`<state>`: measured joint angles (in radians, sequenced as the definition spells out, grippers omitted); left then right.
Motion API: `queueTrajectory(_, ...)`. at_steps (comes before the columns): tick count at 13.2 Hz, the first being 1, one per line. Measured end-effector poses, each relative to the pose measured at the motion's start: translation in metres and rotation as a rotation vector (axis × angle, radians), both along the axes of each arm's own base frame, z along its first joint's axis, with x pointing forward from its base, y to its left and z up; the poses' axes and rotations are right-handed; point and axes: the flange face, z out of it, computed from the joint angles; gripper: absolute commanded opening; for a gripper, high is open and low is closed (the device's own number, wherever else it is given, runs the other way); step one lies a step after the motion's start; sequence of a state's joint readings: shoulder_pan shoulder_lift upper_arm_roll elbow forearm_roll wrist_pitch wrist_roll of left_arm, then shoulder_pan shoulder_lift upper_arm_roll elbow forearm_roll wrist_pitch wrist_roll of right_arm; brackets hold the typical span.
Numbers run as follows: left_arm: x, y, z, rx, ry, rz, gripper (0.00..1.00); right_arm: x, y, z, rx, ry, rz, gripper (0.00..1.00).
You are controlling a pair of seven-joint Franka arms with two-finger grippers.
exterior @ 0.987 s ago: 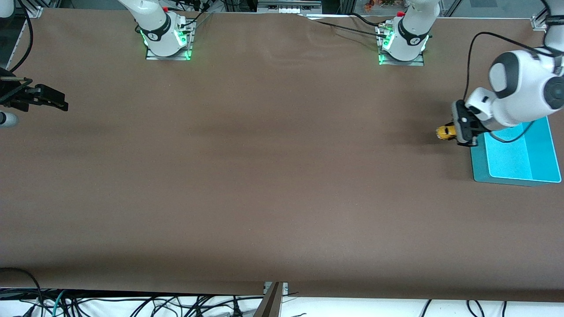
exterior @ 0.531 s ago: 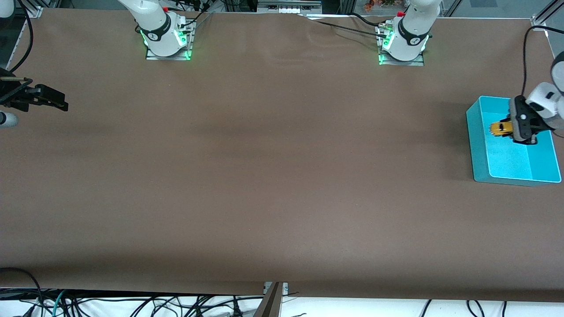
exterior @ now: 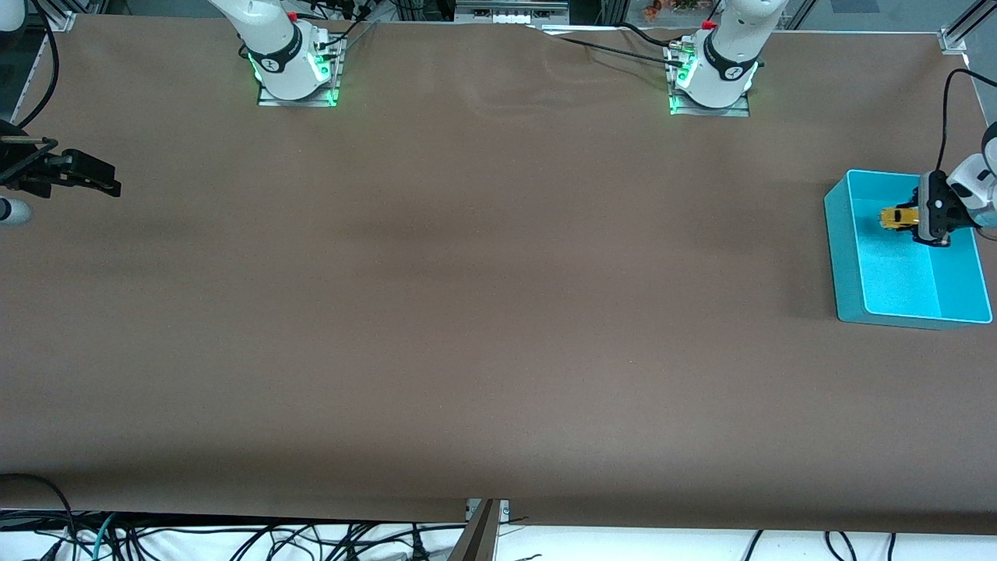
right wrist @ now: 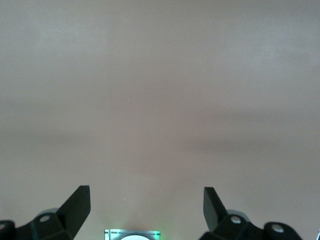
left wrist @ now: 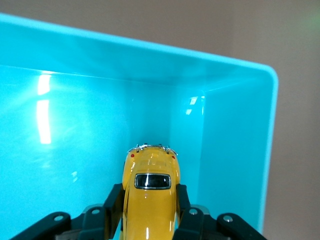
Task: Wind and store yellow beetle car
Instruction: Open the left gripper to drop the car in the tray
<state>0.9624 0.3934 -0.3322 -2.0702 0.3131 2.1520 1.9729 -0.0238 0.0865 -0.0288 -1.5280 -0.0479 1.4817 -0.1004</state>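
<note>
While it is gripped between the two dark fingers (left wrist: 114,207) of the left pincer (exterior: 916,224), the yellow beetle car (exterior: 896,219) is held over the inside of the teal bin (exterior: 843,249), in the part of the bin farther from the front camera. In the left wrist view the yellow beetle car (left wrist: 150,192) is seen from above with its dark window uppermost (the wheels are hidden), and the bin's glossy wall (left wrist: 100,120) and rounded corner are seen just ahead of it. The teal bin is set on the brown worktop (exterior: 483,312) at the left arm's end. The right pincer (exterior: 82,175) is parked at the right arm's end, over the worktop's edge, where that arm waits; its fingers (right wrist: 77,202) are spread wide apart with nothing between them.
</note>
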Motion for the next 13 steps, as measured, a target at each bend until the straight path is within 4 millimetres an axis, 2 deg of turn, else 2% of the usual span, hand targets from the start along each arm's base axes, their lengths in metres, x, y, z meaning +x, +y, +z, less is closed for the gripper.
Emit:
queueTrajectory(1,-0.007,0.001,-0.010,-0.007,-0.009,0.004,0.21,0.000,0.000,0.000,0.000,0.000,0.000,1.00)
queueTrajectory(3,-0.017,0.000,-0.022,-0.015,-0.020,0.009,0.50,0.000,0.000,0.000,0.000,0.000,0.000,1.00)
queueTrajectory(4,-0.020,0.000,-0.024,-0.016,-0.023,0.010,0.99,0.000,0.000,0.000,0.000,0.000,0.000,1.00)
queueTrajectory(8,-0.023,0.001,-0.026,-0.019,-0.025,0.015,1.00,0.000,0.000,0.000,0.000,0.000,0.000,1.00)
queueTrajectory(10,-0.018,0.004,-0.017,-0.013,-0.030,0.014,1.00,0.000,0.000,0.000,0.000,0.000,0.000,1.00)
queueTrajectory(11,-0.011,0.004,-0.004,-0.007,-0.021,0.012,1.00,0.000,0.000,0.000,0.000,0.000,0.000,1.00)
queueTrajectory(13,0.015,0.005,0.045,0.007,0.017,0.018,1.00,0.000,0.000,0.000,0.000,0.000,0.000,1.00)
